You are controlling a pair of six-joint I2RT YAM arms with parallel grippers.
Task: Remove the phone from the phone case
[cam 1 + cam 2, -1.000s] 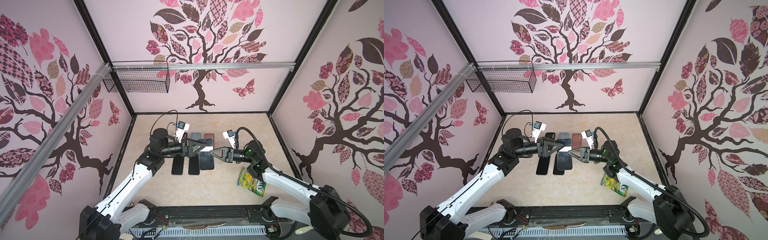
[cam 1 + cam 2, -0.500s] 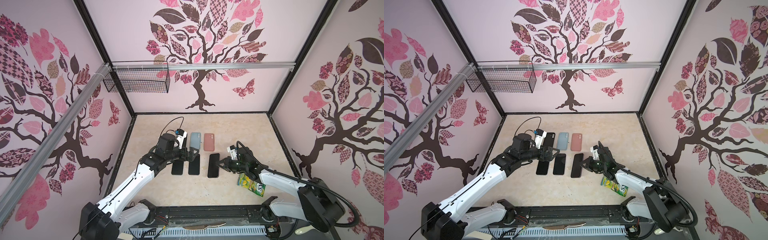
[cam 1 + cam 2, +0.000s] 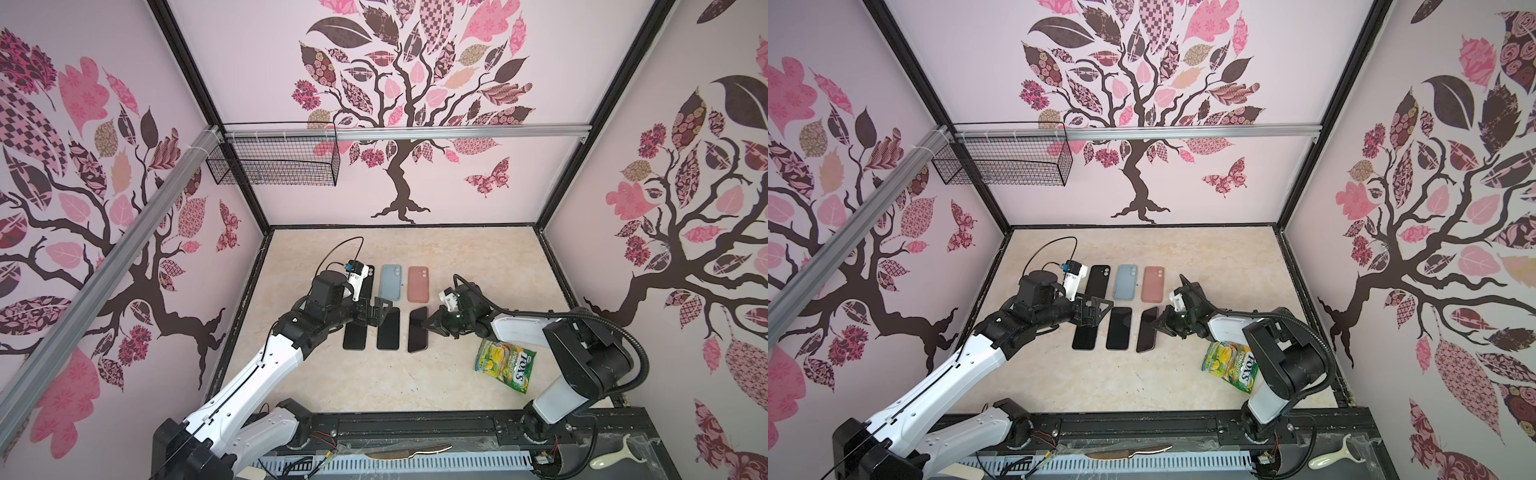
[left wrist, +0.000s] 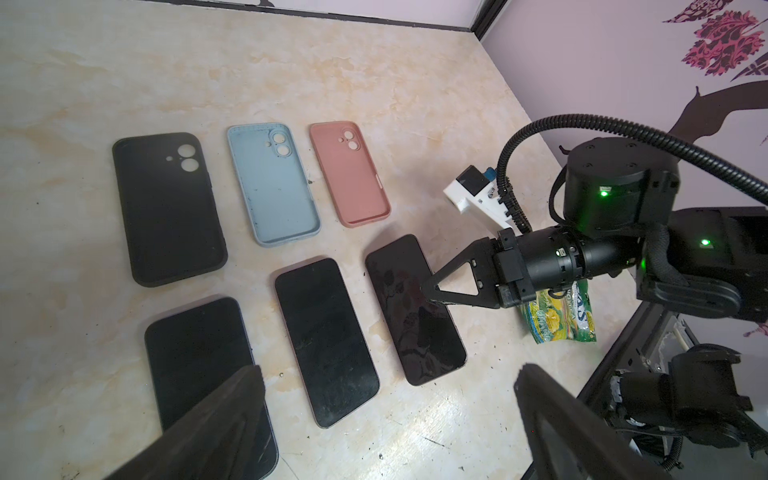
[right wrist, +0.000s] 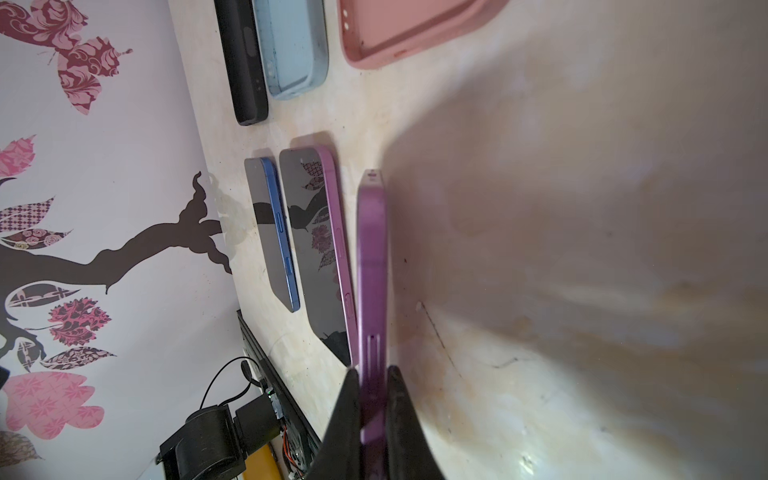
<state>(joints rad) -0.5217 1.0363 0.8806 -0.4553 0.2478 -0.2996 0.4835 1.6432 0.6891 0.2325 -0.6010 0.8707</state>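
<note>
Three bare phones (image 3: 388,328) lined on bench (image 3: 415,374), right hand (image 5: 372,370) pinching purple phone (image 5: 372,257) by its edge, left hand (image 3: 376,313) spread wide, empty.

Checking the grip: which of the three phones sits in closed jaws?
The rightmost phone in both top views: only its edge sits pinched by the right gripper.

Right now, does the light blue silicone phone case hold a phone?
No, the light blue case lies hollow side up, its inside bare.
</note>
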